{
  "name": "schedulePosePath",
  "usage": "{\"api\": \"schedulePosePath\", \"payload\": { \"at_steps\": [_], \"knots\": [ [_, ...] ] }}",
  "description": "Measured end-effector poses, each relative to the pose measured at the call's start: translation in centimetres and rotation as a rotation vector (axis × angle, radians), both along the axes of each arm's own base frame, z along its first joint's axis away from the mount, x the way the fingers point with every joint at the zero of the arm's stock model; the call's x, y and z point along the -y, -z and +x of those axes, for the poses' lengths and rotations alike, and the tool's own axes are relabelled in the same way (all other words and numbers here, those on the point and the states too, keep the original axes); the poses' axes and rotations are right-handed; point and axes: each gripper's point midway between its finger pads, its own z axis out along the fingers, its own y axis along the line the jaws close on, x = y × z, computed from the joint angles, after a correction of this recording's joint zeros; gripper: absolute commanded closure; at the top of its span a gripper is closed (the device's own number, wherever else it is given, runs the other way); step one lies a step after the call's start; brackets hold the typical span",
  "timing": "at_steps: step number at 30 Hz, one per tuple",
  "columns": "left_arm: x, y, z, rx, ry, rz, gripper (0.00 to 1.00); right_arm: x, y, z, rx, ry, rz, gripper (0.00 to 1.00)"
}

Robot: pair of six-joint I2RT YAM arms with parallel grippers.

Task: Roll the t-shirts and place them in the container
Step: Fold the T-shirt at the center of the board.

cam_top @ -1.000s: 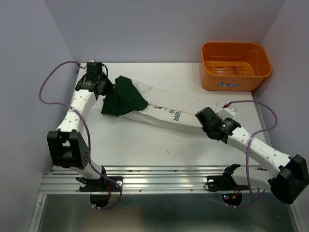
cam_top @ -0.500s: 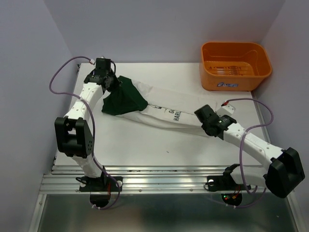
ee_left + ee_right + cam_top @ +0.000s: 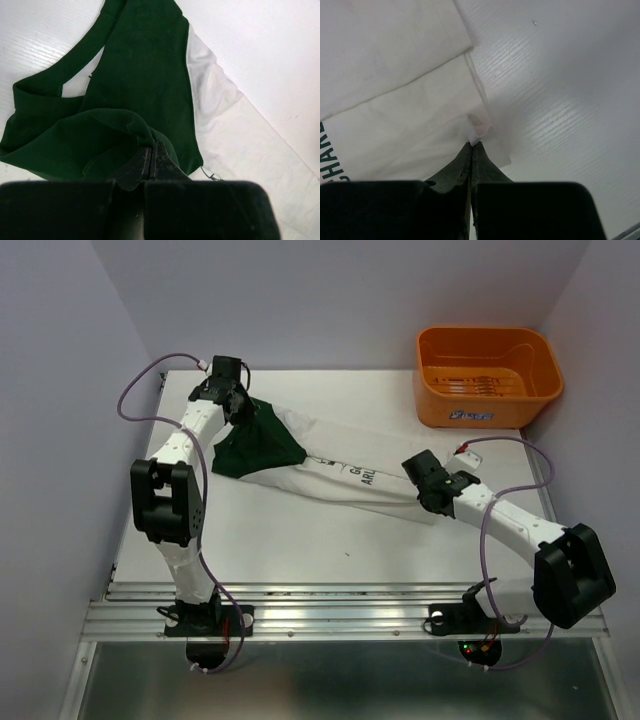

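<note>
Stretching diagonally across the table [image 3: 300,550], the t-shirt [image 3: 330,462] lies drawn out between both grippers. The left gripper [image 3: 151,152] is clamped on its green fold near the far-left edge, and the right gripper [image 3: 472,145] pinches the white hem. Open tabletop runs along the near side. The orange basket [image 3: 487,418] sits in the far-right corner, apparently showing only its slatted floor.

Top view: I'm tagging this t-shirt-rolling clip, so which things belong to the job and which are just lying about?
In the job: white and dark green t-shirt; left gripper, shut on its green end; right gripper, shut on its white end.
Lying about: orange plastic basket.
</note>
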Motion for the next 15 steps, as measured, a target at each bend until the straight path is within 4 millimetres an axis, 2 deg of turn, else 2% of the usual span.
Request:
{"api": "schedulePosePath", "payload": {
  "at_steps": [5, 15],
  "knots": [
    [0.5, -0.2, 1.1, 0.015, 0.003, 0.011, 1.00, 0.3, 0.7, 0.4, -0.020, -0.003, -0.011, 0.99],
    [1.3, 0.9, 2.7, 0.007, 0.005, 0.044, 1.00, 0.8, 1.4, 1.3, -0.030, 0.002, -0.010, 0.99]
  ]
}}
